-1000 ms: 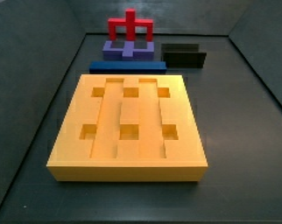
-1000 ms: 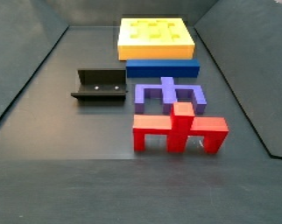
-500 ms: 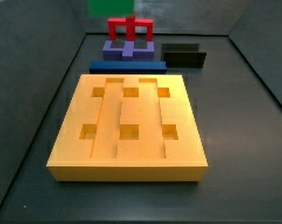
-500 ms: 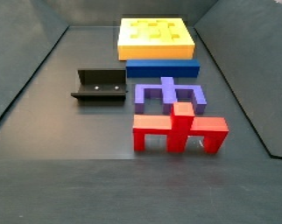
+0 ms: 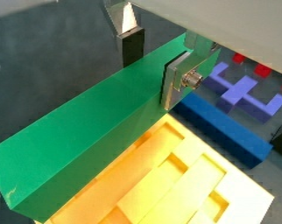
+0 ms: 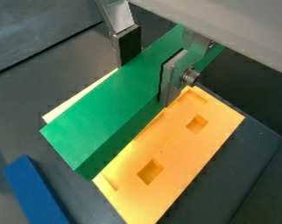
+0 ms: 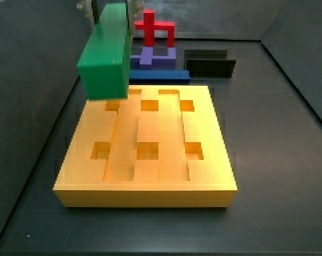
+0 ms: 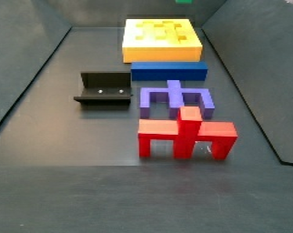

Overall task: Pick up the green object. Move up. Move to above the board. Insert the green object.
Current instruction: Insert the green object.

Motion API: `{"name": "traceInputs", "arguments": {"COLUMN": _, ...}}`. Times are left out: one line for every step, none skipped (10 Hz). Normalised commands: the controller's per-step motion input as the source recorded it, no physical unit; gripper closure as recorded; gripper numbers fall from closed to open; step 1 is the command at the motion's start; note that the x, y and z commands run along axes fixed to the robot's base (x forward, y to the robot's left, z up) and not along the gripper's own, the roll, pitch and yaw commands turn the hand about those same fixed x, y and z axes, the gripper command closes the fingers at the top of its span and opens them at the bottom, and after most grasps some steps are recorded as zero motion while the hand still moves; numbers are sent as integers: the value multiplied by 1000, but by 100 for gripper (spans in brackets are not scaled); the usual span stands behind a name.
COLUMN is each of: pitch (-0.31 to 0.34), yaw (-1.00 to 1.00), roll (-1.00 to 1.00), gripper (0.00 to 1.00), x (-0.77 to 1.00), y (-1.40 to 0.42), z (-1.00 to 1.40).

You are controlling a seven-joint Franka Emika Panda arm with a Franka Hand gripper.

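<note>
The green object (image 7: 108,48), a long plain green bar, hangs in the air over the far left part of the board (image 7: 124,150). In both wrist views my gripper (image 5: 155,59) (image 6: 151,61) is shut on the green bar (image 5: 96,140) (image 6: 114,109), one finger (image 5: 131,39) on each long side. The yellow-orange board (image 6: 196,149) (image 5: 196,188) lies below the bar, its square holes and grooves open. In a side view (image 8: 161,36) the board sits at the far end and the gripper is out of frame.
A flat blue bar (image 7: 144,75) (image 8: 168,71) lies a little beyond the board's far edge. Beyond it stand a purple piece (image 7: 150,58) (image 8: 176,96), a red piece (image 7: 153,25) (image 8: 186,135) and the dark fixture (image 7: 211,63) (image 8: 103,88). Dark walls (image 7: 44,90) ring the floor.
The green bar has come down from the top edge of a side view and moved forward to over the board's far left part. Nothing on the floor has moved.
</note>
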Motion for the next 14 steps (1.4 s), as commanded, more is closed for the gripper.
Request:
{"name": "traceInputs", "arguments": {"pitch": -64, "yaw": 0, "roll": 111, "gripper": 100, "x": 163, "y": -223, "z": -1000}}
{"name": "traceInputs", "arguments": {"pitch": 0, "yaw": 0, "roll": 144, "gripper": 100, "x": 171, "y": -109, "z": -1000}}
{"name": "traceInputs", "arguments": {"pitch": 74, "yaw": 0, "roll": 140, "gripper": 100, "x": 577, "y": 0, "z": -891}}
{"name": "traceInputs", "arguments": {"pitch": 59, "yaw": 0, "roll": 213, "gripper": 100, "x": 434, "y": 0, "z": -820}}
{"name": "traceInputs", "arguments": {"pitch": 76, "yaw": 0, "roll": 266, "gripper": 100, "x": 274, "y": 0, "z": -720}}
{"name": "traceInputs", "arguments": {"pitch": 7, "yaw": 0, "roll": 266, "gripper": 100, "x": 0, "y": 0, "z": -766}}
{"name": "traceInputs", "arguments": {"pitch": 0, "yaw": 0, "roll": 217, "gripper": 100, "x": -14, "y": -51, "z": -737}}
{"name": "traceInputs", "arguments": {"pitch": -1, "yaw": 0, "roll": 137, "gripper": 100, "x": -43, "y": -89, "z": -680}}
{"name": "traceInputs", "arguments": {"pitch": -34, "yaw": 0, "roll": 39, "gripper": 100, "x": -80, "y": -71, "z": -529}}
{"name": "traceInputs", "arguments": {"pitch": -131, "yaw": 0, "roll": -66, "gripper": 100, "x": -166, "y": -63, "z": -429}}
{"name": "traceInputs", "arguments": {"pitch": -141, "yaw": -20, "roll": -124, "gripper": 100, "x": -183, "y": 0, "z": -297}}
{"name": "traceInputs", "arguments": {"pitch": -127, "yaw": -49, "roll": -117, "gripper": 100, "x": -149, "y": 0, "z": -237}}
{"name": "traceInputs", "arguments": {"pitch": -123, "yaw": -74, "roll": -83, "gripper": 100, "x": -203, "y": -29, "z": -223}}
{"name": "traceInputs", "arguments": {"pitch": -136, "yaw": -54, "roll": -77, "gripper": 100, "x": -211, "y": -83, "z": -229}}
